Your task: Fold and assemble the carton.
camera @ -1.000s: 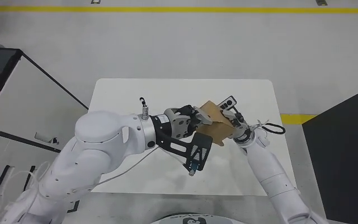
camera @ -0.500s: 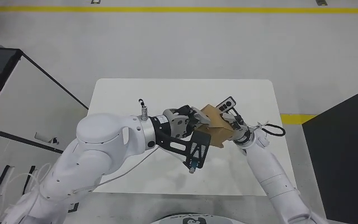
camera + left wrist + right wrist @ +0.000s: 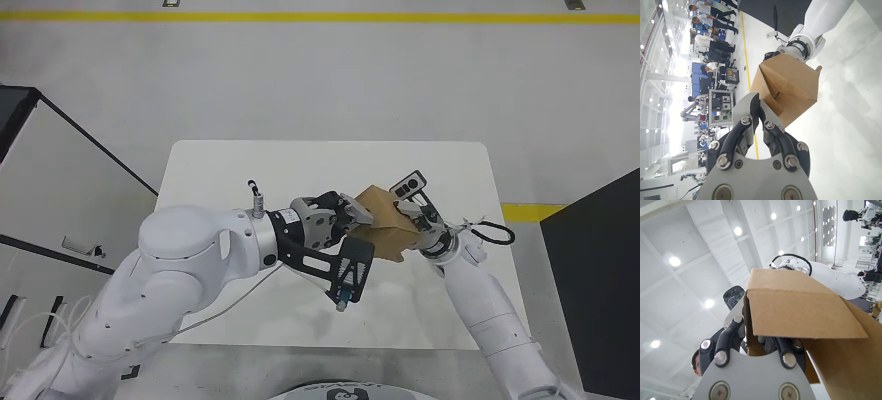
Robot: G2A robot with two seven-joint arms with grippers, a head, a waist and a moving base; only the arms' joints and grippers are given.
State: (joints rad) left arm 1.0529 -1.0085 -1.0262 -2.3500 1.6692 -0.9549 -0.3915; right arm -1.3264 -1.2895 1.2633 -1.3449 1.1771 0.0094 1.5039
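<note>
Our right end effector [image 3: 413, 214] clamps a wall of the carton [image 3: 385, 224], held over the counter [image 3: 250, 170] right of frame centre, so that, we judge, our clenched left end effector [image 3: 758, 106] can press its flaps.

A brown cardboard carton [image 3: 384, 222] [image 3: 791, 81] [image 3: 800, 313], opened into a box shape, hangs tilted above the right-middle of the white table [image 3: 250, 170] without touching it. On one end the flaps are folded inward but not flush, leaving a dark gap. Another flap juts out loose. One wall sits pinched in the right gripper [image 3: 751, 336].
</note>
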